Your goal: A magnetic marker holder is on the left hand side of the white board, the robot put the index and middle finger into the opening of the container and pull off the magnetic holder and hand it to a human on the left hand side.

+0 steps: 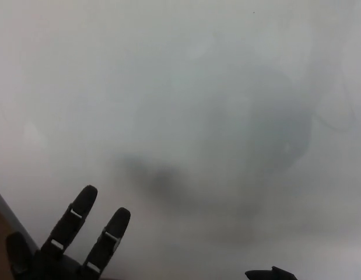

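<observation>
My left hand point(69, 245) is at the bottom left, black, with two fingers point(74, 219) stretched up and apart and the thumb off to the left. It is open and holds nothing. Only a small black tip of my right hand point(270, 273) shows at the bottom edge, too little to tell its state. The whiteboard point(186, 87) fills almost the whole picture as a glossy grey-white surface with a dim reflection of the robot. No marker holder is visible anywhere.
The whiteboard's dark frame edge point(11, 219) runs diagonally at the bottom left corner, with a brown surface point(0, 233) beyond it.
</observation>
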Available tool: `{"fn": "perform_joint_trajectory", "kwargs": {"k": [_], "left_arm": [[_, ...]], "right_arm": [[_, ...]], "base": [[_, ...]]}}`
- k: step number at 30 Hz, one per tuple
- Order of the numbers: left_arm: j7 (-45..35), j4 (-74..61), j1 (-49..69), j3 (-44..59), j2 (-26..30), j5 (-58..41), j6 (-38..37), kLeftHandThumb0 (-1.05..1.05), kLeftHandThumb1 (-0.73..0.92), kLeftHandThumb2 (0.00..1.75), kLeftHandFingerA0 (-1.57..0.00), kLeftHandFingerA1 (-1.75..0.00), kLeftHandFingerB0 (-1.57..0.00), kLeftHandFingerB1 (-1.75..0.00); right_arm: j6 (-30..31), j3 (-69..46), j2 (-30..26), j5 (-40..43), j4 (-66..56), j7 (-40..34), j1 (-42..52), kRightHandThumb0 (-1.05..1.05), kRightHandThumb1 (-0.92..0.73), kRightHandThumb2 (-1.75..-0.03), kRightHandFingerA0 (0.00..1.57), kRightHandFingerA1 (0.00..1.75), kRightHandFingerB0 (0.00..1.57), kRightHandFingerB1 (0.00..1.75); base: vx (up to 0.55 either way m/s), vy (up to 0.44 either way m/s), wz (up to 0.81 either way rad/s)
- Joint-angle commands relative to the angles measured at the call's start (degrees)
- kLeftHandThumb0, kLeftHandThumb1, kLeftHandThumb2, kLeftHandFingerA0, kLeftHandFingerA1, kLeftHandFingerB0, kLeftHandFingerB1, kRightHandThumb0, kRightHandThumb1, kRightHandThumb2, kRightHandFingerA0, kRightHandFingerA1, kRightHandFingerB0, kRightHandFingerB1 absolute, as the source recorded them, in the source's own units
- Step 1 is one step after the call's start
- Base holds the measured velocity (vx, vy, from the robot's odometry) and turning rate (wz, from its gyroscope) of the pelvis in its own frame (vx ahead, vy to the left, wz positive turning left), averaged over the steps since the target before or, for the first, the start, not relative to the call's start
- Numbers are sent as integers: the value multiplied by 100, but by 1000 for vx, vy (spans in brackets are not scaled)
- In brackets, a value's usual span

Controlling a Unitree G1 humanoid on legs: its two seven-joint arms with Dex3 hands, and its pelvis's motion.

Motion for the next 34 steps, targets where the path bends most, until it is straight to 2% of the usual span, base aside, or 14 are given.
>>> {"fn": "perform_joint_trajectory", "kwargs": {"k": [1, 5, 6, 8, 9, 10, 15, 16, 17, 18, 23, 29, 30, 34], "left_arm": [[2564, 2199, 401, -1286, 658, 4174, -4206, -89, 54, 93, -20, -48, -11, -39], [2687, 2297, 466, -1400, 651, 4224, -4347, -89, 55, 93, -21, -48, -11, -39], [2676, 2349, 467, -1415, 660, 4220, -4390, -88, 71, 63, -28, -36, -16, -27], [2669, 2471, 457, -1452, 675, 4204, -4490, -89, 70, 62, -28, -36, -17, -27], [2677, 2509, 449, -1461, 676, 4193, -4520, -89, 70, 62, -28, -36, -17, -27], [2674, 2536, 454, -1448, 666, 4163, -4533, -87, 54, 92, -23, -47, -12, -39], [2712, 2627, 478, -1489, 646, 4147, -4734, -87, 55, 93, -24, -48, -12, -39], [2717, 2667, 463, -1504, 650, 4149, -4779, -87, 70, 62, -31, -37, -18, -27], [2720, 2694, 452, -1513, 653, 4152, -4807, -87, 70, 62, -31, -37, -18, -27], [2740, 2769, 406, -1529, 656, 4158, -4854, -88, 55, 93, -25, -48, -13, -39], [2813, 2898, 349, -1572, 655, 4204, -4991, -86, 57, 94, -23, -48, -11, -39], [2874, 3070, 192, -1584, 642, 4236, -5155, -87, 72, 63, -33, -38, -18, -27], [2874, 3090, 185, -1580, 636, 4238, -5180, -85, 58, 96, -26, -50, -10, -39], [2879, 3156, 159, -1557, 614, 4245, -5242, -85, 58, 95, -26, -50, -12, -40]], "right_arm": [[-147, 37, -90, -49, 29, -288, 573, -58, -72, -62, 74, 50, 69, 48], [-186, 44, -90, -54, 20, -330, 691, -58, -72, -62, 73, 51, 68, 47], [-209, 37, -86, -38, 11, -322, 719, -59, -72, -62, 74, 50, 68, 47], [-241, 31, -81, -26, -7, -317, 761, -59, -72, -62, 74, 50, 67, 47], [-238, 37, -83, -38, -8, -327, 760, -59, -72, -62, 74, 50, 67, 47], [-242, 45, -86, -54, -12, -344, 766, -59, -72, -62, 74, 50, 67, 47], [-253, 41, -85, -38, -30, -318, 766, -60, -71, -62, 74, 50, 68, 47], [-235, 44, -86, -47, -43, -325, 761, -59, -72, -62, 75, 51, 68, 47], [-221, 48, -87, -56, -52, -334, 759, -59, -72, -62, 75, 51, 68, 47], [-202, 50, -95, -57, -85, -307, 749, -60, -72, -62, 74, 50, 68, 46], [-158, 61, -102, -68, -86, -292, 731, -60, -73, -62, 73, 51, 67, 47], [-142, 42, -110, -52, -76, -269, 595, -59, -72, -62, 73, 52, 68, 48], [-144, 42, -111, -52, -80, -269, 598, -58, -72, -62, 73, 52, 68, 48], [-141, 60, -122, -93, -88, -324, 594, -58, -72, -62, 75, 52, 68, 48]], "base": [[0, 0, 0], [0, 0, 0], [0, 0, 0], [0, 0, 0], [0, 0, 0], [0, 0, 0], [0, 0, 0], [0, 0, 0], [0, 0, 0], [0, 0, 0], [0, 0, 0], [0, 0, 0], [0, 0, 0], [0, 0, 0]]}}
